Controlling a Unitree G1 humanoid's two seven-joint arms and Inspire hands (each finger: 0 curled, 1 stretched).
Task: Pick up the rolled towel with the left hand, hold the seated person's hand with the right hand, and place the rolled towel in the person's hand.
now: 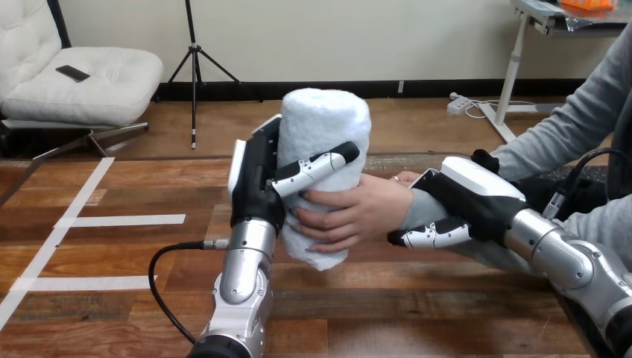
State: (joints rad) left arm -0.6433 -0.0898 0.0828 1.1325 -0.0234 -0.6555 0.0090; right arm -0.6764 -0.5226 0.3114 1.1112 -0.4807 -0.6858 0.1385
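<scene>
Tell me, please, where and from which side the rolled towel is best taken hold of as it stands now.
Probably round its lower middle, from the view's right. The rolled towel stands nearly upright, a thick soft cylinder, so fingers wrap best round its girth. The left hand clasps it from the view's left; the person's hand curls round it just there.

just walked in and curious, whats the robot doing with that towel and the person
The robot's left hand holds a white rolled terry towel upright above the wooden table, thumb across its front. The seated person's hand, coming in from the view's right, is wrapped round the towel's lower half, so both are on it. The robot's right hand is in front of the person's forearm.
</scene>
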